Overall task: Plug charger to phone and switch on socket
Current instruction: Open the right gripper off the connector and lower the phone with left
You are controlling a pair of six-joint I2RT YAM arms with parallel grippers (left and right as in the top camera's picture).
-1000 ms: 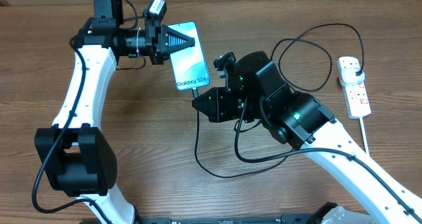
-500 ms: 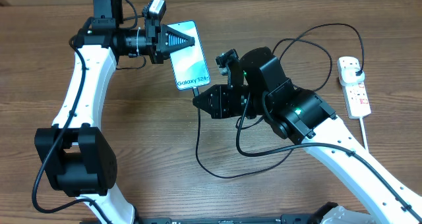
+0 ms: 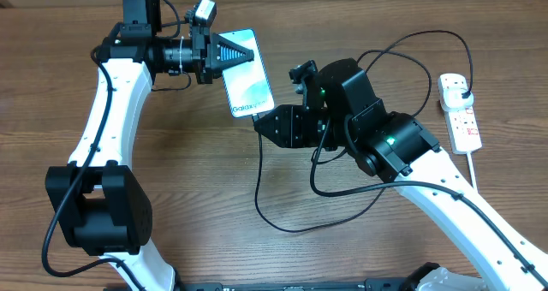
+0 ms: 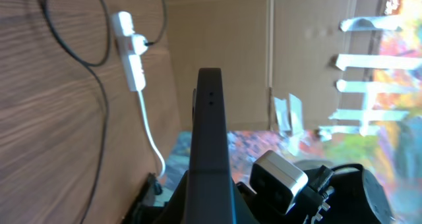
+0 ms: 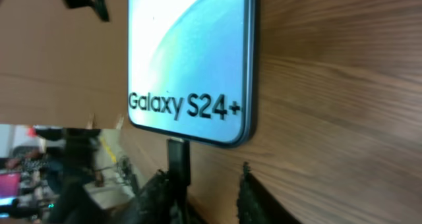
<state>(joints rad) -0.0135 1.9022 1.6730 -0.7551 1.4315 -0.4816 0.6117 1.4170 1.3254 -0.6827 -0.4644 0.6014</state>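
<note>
The phone (image 3: pixel 248 84), its light-blue screen reading "Galaxy S24+", is held up off the wooden table by its top end, with my left gripper (image 3: pixel 233 53) shut on it. In the left wrist view, the phone's dark edge (image 4: pixel 210 138) runs up from between the jaws. The charger's connector (image 5: pixel 178 159) is seated in the phone's (image 5: pixel 191 59) bottom edge. My right gripper (image 5: pixel 201 191) stands open around it, the connector against the left finger (image 5: pixel 158 191). The black cable (image 3: pixel 257 188) loops across the table to its plug (image 3: pixel 463 92) in the white socket (image 3: pixel 460 113) at the far right.
The socket's thick white cord (image 3: pixel 473 167) trails toward the front right edge. Cable loops (image 3: pixel 402 77) lie between my right arm and the socket. A brown cardboard wall (image 4: pixel 217 46) stands beyond the table's far end.
My right gripper's jaws have come apart off the connector and the arm has shifted slightly right. The phone and my left gripper have barely moved.
</note>
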